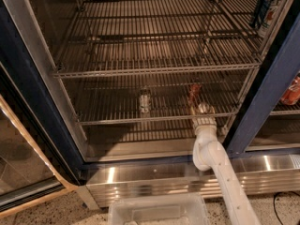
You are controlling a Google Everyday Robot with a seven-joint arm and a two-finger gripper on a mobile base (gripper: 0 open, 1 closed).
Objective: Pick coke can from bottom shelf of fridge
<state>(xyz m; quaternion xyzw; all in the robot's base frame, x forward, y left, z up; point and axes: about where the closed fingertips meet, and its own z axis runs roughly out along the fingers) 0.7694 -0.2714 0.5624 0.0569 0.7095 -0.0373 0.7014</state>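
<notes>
The fridge (28, 102) stands open, with a dark blue frame and steel wire racks. A small red coke can (194, 93) stands upright on the bottom shelf (117, 120), right of centre. A pale silvery can (144, 102) stands on the same rack to its left. My gripper (204, 110), on the end of a white arm (220, 168), reaches over the shelf's front rail and sits just in front of the red can, partly covering its lower half. I cannot tell whether it touches the can.
A blue can (265, 6) stands on the upper rack at the far right. A blue frame post (272, 93) rises right of the arm, with a red item (291, 90) beyond it. The glass door (18, 172) hangs open left. A clear bin (157, 210) sits below the steel base strip (140, 177).
</notes>
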